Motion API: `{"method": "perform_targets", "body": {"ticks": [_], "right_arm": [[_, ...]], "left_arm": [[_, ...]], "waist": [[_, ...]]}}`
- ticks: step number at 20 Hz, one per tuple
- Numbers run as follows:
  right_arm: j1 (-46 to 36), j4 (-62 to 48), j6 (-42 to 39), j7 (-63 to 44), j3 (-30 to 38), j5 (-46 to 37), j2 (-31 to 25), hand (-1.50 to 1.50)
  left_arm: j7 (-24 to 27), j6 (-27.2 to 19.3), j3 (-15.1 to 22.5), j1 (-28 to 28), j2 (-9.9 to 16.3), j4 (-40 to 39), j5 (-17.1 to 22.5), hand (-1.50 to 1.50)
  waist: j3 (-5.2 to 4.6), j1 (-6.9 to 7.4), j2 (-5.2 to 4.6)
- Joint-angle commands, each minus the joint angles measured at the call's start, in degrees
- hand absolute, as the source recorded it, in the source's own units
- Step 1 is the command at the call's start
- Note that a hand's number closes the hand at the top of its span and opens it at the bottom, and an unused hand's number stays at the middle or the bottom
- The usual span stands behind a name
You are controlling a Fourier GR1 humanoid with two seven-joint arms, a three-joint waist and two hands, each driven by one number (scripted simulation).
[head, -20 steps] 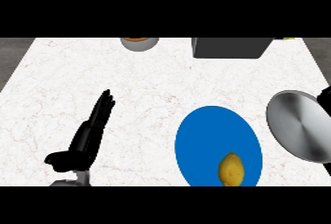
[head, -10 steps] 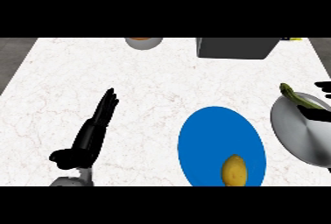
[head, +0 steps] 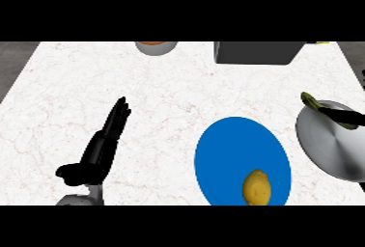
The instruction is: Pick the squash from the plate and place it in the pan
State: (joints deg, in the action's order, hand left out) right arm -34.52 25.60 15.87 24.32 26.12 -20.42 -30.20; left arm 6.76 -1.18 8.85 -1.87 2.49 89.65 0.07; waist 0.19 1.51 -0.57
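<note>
A blue plate (head: pixel 231 149) lies at the lower right of the counter, with a yellow oval vegetable (head: pixel 257 187) on its near part. Right of it sits a grey metal pan (head: pixel 331 147), partly cut off by the view's edge. A green, elongated squash (head: pixel 311 100) lies tilted over the pan's far rim. My right hand (head: pixel 341 115) comes in from the right edge, its dark fingers open and clear of the squash, only the thumb across it, and most of the hand is out of view. My left hand (head: pixel 103 140) rests open on the counter at the left, fingers straight and pointing away.
A dark grey box (head: pixel 254 52) stands at the back, right of centre. A grey bowl with something orange (head: pixel 155 47) in it sits at the back edge. Bare white marble (head: pixel 185 96) lies between the left hand and the plate.
My right hand has come further in from the right edge, and the green squash now shows by it above the pan's far rim. The left hand and the yellow vegetable have stayed in place.
</note>
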Motion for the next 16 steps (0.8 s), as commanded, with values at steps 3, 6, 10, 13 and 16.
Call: {"method": "perform_targets", "body": {"ticks": [3,6,10,13,16], "right_arm": [[1.57,-0.95,-6.37,6.05,7.17,8.76,-2.99,-1.5],[3.15,-1.39,-14.14,6.52,8.42,11.86,-5.14,-1.5],[8.81,-1.55,-28.26,9.29,10.55,16.2,-9.08,-1.5],[15.39,1.72,-36.36,11.57,10.19,18.17,-8.58,-1.5],[19.81,2.58,-39.15,16.87,9.64,18.73,-8.83,-1.5]], "left_arm": [[-0.44,0.73,-1.86,1.3,1.0,1.01,1.39,0.0],[-4.8,-1.05,-0.94,-0.71,0.1,3.15,0.0,0.0],[-2.98,-1.8,1.12,1.79,-1.45,3.3,-1.27,0.0],[-0.6,-1.05,-1.76,1.43,0.04,1.28,-0.2,0.0],[-1.1,-0.37,-1.11,1.32,0.22,2.32,-0.62,0.0]], "waist": [[-0.13,-1.1,0.44],[-0.13,-1.33,0.52],[-0.15,-1.95,0.71],[-0.27,-2.95,1.01],[-0.19,-1.91,0.66]]}}
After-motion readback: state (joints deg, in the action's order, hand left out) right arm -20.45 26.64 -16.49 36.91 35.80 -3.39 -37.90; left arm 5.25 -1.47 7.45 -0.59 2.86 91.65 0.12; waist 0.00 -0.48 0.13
